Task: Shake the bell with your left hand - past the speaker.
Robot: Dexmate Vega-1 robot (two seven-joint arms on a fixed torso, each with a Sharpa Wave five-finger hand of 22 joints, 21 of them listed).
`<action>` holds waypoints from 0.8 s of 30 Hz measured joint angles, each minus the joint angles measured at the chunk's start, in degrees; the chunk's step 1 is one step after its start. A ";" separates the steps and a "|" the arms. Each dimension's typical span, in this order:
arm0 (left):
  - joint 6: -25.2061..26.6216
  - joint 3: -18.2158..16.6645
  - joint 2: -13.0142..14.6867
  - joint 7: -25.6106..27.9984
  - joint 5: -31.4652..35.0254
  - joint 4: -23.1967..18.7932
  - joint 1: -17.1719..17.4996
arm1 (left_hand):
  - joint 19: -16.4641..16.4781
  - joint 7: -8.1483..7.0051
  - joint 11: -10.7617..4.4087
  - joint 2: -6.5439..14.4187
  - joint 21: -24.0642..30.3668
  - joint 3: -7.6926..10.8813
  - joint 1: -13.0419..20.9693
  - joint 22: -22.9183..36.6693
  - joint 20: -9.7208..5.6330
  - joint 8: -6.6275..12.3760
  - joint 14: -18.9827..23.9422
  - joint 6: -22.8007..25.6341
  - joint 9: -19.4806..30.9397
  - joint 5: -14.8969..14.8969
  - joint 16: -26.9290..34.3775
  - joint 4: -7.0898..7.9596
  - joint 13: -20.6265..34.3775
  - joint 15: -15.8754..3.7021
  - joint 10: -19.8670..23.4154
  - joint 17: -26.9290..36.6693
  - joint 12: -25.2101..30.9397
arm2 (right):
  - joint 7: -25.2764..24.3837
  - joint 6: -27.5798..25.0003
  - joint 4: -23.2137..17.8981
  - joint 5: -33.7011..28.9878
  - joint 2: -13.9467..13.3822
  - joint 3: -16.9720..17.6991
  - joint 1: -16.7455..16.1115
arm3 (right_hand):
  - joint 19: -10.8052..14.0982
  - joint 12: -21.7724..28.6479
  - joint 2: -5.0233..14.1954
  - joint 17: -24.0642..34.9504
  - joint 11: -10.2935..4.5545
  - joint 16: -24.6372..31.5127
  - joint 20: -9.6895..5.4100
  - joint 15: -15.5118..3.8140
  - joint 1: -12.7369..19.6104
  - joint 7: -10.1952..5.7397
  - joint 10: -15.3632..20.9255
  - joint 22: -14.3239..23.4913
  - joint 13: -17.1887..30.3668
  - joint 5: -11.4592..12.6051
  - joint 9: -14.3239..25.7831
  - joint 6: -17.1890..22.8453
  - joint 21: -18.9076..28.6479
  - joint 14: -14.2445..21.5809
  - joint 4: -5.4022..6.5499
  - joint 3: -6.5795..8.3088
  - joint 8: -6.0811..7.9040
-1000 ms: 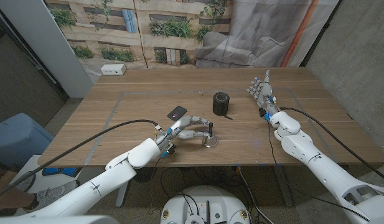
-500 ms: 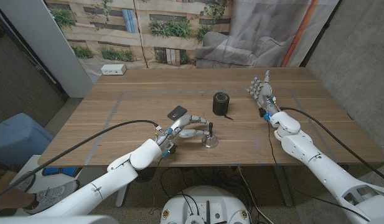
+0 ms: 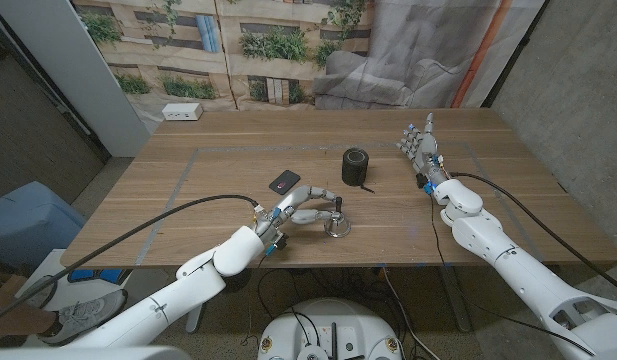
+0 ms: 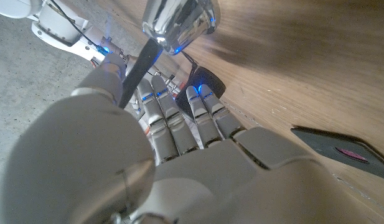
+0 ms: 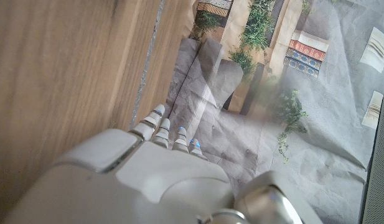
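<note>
Fingers (image 3: 313, 214) of left hand (image 3: 296, 214) pinching bell (image 3: 336, 224) handle, speaker (image 3: 356, 166) just behind, phone (image 3: 284, 181) beside, right hand (image 3: 420, 146) spread, empty.

Wooden table (image 3: 188, 195), black speaker (image 3: 356, 166), phone (image 3: 284, 181), silver bell (image 3: 336, 226), white box (image 3: 182, 112) at far corner

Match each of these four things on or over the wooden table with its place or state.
1. small silver metal bell with a black handle
2. black cylindrical speaker
3. flat black phone
4. right hand

a. fingers apart, holding nothing
b. handle held by the left hand
c. lies flat, left of the speaker
d. stands upright beyond the bell

Pairs: 1-b, 2-d, 3-c, 4-a
</note>
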 measured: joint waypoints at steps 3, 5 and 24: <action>0.00 0.00 -0.17 0.33 0.26 0.00 0.11 | 0.22 0.03 -0.05 0.39 0.00 -0.24 0.39 0.00 -0.22 -0.23 0.51 1.03 -0.01 0.00 0.00 -0.23 0.00 -0.12 1.35 0.00 0.00 | 0.00 0.01 0.00 0.00 0.00 0.00 0.00 | 0.00 0.00 0.00 0.00 0.00 0.00 0.00 0.00 0.00 0.00 0.00 0.00 0.00 0.00 0.00 0.00 0.00 0.00 0.00 0.00 0.00; 0.00 0.00 -0.24 1.01 0.81 0.00 0.17 | 0.31 0.11 -0.10 0.68 0.00 -0.24 0.68 0.00 -0.31 -0.23 0.50 1.70 -0.01 0.00 0.00 -0.22 0.00 -0.12 1.89 0.00 -0.12 | 0.00 0.01 0.00 0.00 0.00 -0.01 0.00 | 0.00 0.00 0.00 0.00 0.00 0.00 0.00 0.00 0.00 0.00 0.00 0.00 0.00 0.00 0.00 0.00 0.00 0.00 0.00 0.00 0.00; 0.09 0.03 -1.10 4.01 2.88 0.32 0.60 | 0.31 0.22 -0.22 3.81 0.00 -0.47 2.57 0.23 -0.31 -0.84 0.81 6.34 0.15 0.00 0.00 0.00 0.15 -0.42 7.55 0.01 -0.24 | -0.01 0.03 0.00 0.00 -0.02 0.00 0.00 | 0.00 0.00 0.00 0.00 0.00 0.00 0.00 0.11 0.00 0.00 0.00 0.00 0.00 0.00 0.00 0.00 0.00 -0.11 0.00 0.00 0.00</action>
